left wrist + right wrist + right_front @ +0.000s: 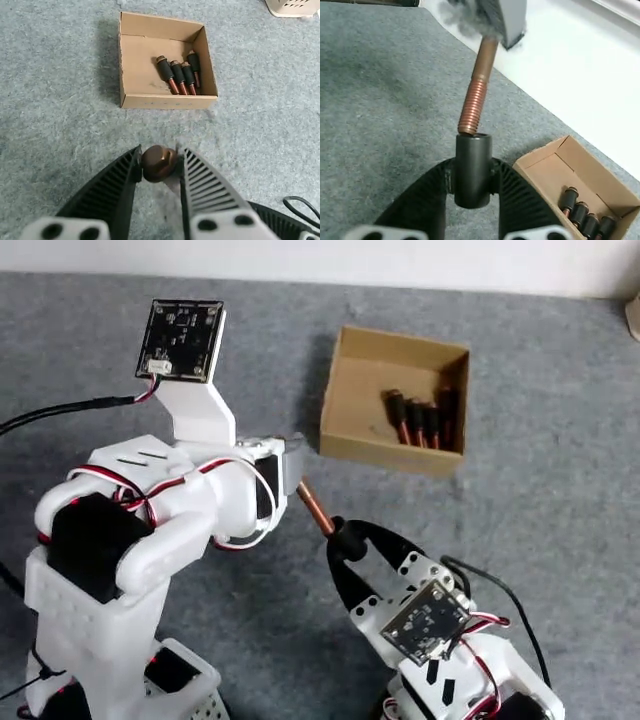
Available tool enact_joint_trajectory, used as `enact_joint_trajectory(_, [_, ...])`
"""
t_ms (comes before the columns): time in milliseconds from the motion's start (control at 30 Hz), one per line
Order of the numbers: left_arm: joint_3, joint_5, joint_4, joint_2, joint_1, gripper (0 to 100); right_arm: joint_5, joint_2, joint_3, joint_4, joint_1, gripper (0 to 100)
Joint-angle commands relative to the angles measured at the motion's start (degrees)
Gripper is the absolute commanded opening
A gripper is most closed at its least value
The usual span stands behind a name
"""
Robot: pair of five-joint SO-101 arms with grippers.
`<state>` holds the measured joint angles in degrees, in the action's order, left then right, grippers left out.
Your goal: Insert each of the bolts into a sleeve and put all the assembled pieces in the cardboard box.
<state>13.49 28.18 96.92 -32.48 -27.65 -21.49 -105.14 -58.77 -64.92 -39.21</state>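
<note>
Print on the wrist camera board (182,338): too small to read.
Left gripper (157,161): fingers pressed onto the hex head of a copper bolt (158,164), holding it off the grey mat.
Right gripper (472,176): pinching a black sleeve (473,162) on both sides, open end towards the bolt.
The bolt's threaded tip sits at the sleeve's mouth; depth inside cannot be judged.
Cardboard box (385,452) lies beyond both grippers, with four assembled pieces (420,422) side by side against one wall.
</note>
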Motion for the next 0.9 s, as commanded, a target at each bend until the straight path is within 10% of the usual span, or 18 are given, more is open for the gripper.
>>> enact_joint_trajectory(0, [-0.1, 0.4, 0.3, -0.7, -1.3, 1, 1.5, -0.2, 0.8, 1.9, 0.4, 0.4])
enact_joint_trajectory(867, [-0.2, 4.3, -1.4, -0.7, -3.6, 1, 3.2, 5.8, 0.6, 6.3, 0.4, 0.4])
